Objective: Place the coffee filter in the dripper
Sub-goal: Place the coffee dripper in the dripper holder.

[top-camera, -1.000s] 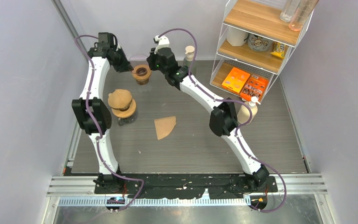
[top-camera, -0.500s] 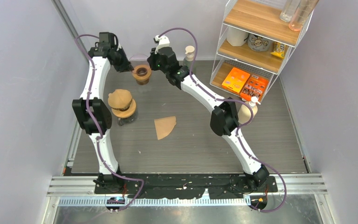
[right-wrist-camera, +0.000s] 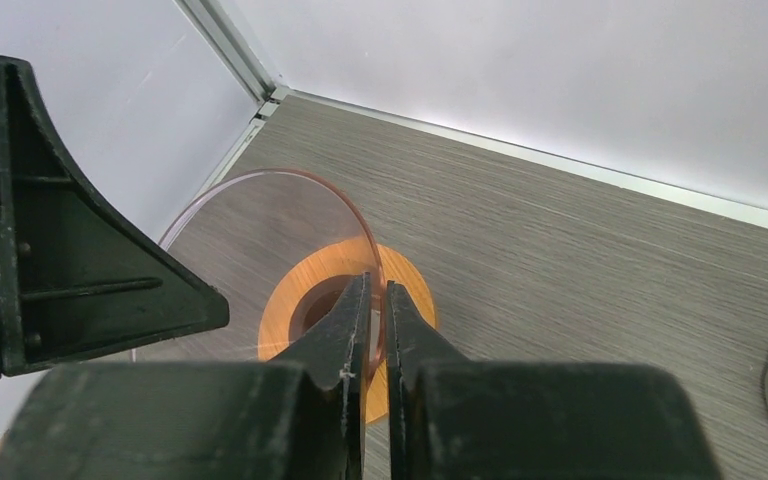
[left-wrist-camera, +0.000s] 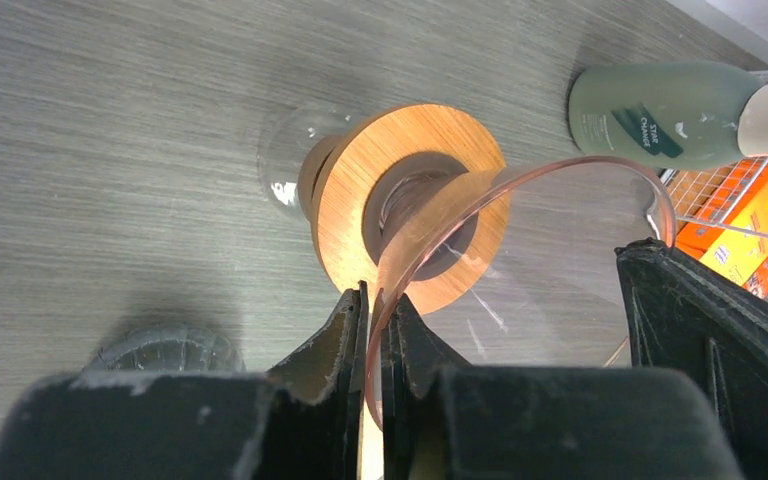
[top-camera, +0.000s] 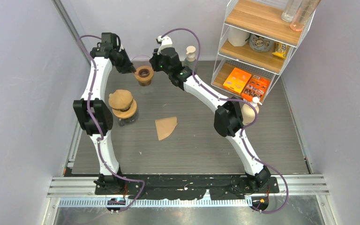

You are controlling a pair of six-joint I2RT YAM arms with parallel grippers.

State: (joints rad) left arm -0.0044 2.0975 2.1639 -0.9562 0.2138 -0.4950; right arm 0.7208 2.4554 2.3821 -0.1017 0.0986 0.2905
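At the table's (top-camera: 206, 140) far end, left claw (left-wrist-camera: 375, 310) and right claw (right-wrist-camera: 375, 300) each pinch the dripper (left-wrist-camera: 360, 190) rim.

Left gripper (left-wrist-camera: 380, 305), right gripper (right-wrist-camera: 376, 292): both pinched.

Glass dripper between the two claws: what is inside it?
Nothing shows inside the dripper; the filter lies apart on the table. The wooden collar hides the dripper's neck.
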